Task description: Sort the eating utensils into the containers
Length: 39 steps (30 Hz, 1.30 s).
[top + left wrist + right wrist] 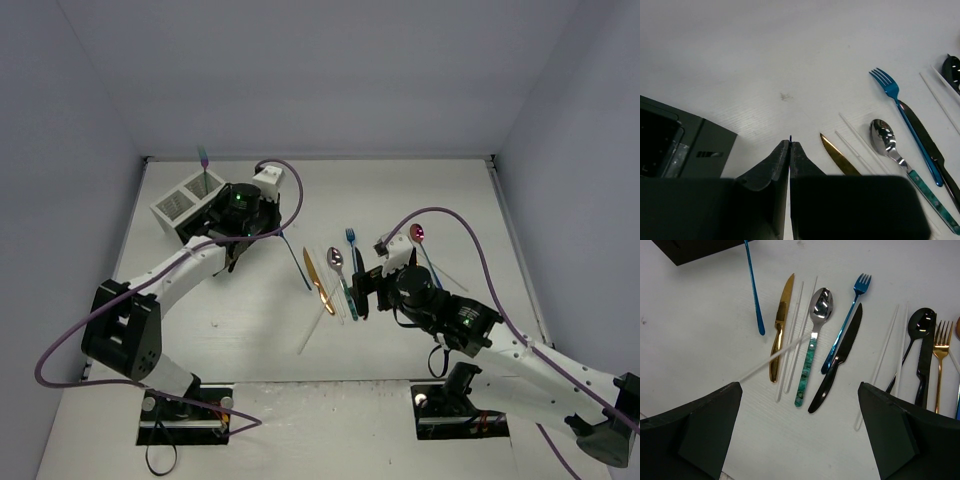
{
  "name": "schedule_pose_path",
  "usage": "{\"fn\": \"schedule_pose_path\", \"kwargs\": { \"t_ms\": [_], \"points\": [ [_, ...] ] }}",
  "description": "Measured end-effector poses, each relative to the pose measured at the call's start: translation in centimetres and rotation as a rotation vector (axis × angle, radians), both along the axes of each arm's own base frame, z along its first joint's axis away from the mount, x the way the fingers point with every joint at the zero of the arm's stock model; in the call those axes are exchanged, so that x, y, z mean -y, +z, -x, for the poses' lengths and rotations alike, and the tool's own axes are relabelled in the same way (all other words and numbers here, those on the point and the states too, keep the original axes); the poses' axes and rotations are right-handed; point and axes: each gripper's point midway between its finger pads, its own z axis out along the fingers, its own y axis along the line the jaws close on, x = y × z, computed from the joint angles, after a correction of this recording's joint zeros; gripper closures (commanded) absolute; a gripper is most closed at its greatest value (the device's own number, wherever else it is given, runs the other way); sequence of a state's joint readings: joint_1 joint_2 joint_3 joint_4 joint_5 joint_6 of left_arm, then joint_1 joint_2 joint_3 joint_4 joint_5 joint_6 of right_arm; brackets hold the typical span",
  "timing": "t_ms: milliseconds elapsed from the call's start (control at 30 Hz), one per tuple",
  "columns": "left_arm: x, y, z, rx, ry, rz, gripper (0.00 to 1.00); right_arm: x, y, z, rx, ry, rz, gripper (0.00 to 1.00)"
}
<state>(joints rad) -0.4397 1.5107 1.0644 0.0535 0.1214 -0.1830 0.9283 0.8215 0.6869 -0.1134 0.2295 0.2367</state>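
Observation:
My left gripper (790, 144) is shut beside the containers (182, 205), and a thin blue sliver shows between its tips. The right wrist view shows the blue utensil (753, 290) slanting from a dark shape at top left, ending left of the gold knife (781, 325). Beyond the knife lie a green-handled silver spoon (820, 305), a blue fork (860, 282) and a black knife (842, 355). My right gripper (799, 390) hangs open above their handle ends, holding nothing.
A utensil (203, 158) stands in a white bin. A black bin's corner (670, 145) sits close left of my left fingers. Clear sticks (795, 320), a black spoon (920, 320), a gold fork (941, 340) and a pink spoon (417, 233) lie around.

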Motion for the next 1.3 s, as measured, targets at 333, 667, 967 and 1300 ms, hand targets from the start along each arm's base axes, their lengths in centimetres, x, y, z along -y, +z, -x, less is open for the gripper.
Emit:
{"fn": "schedule_pose_path", "kwargs": {
  "t_ms": [333,667,967,1300],
  "points": [
    [-1.2,8.4,-3.8,0.161,0.079,-0.078,1.0,0.2,0.7,0.2,0.013,0.001,-0.022,0.0],
    [-10.7,27.1,-4.4,0.575,0.364,-0.278,1.0,0.4,0.8,0.3,0.016,0.001,-0.025,0.0],
    [-20.4,27.8,-9.5,0.594,0.597,-0.474,1.0,0.0,0.3,0.4,-0.009,0.01,-0.023,0.0],
    [-20.1,18.4,-15.7,0.449,0.52,-0.648,1.0,-0.2,0.4,0.8,-0.017,0.022,-0.048,0.0]
  ]
}}
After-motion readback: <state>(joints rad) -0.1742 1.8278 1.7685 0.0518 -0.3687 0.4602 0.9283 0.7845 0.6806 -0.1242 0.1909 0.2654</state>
